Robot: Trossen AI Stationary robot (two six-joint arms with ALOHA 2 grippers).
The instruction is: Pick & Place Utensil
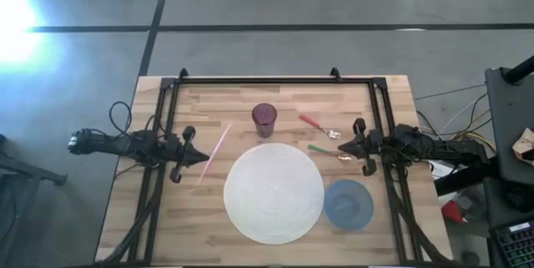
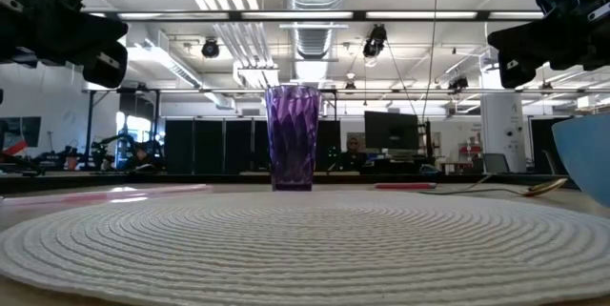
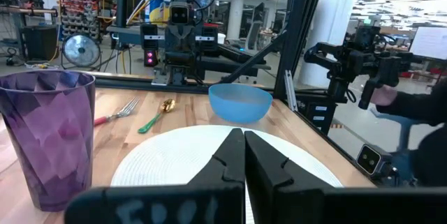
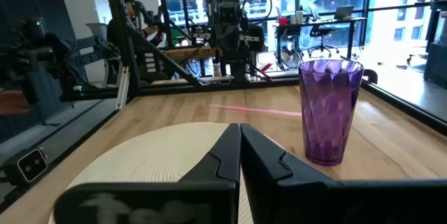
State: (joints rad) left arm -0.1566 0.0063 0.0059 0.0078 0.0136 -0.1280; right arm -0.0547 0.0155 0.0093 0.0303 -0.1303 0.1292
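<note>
Hovering left pincer (image 1: 203,158) fully closed, empty, right pincer (image 1: 343,146) likewise closed, gripping nothing

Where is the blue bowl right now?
In the high view the blue bowl sits on the table's right side, just right of the round white placemat, near the front edge.

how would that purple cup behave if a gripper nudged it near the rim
The tall, faceted purple plastic cup stands upright on the wooden table and narrows toward its base, so a push near the rim would probably tip it. It looks empty and translucent, so likely light. Lower down, it might slide instead.
</note>
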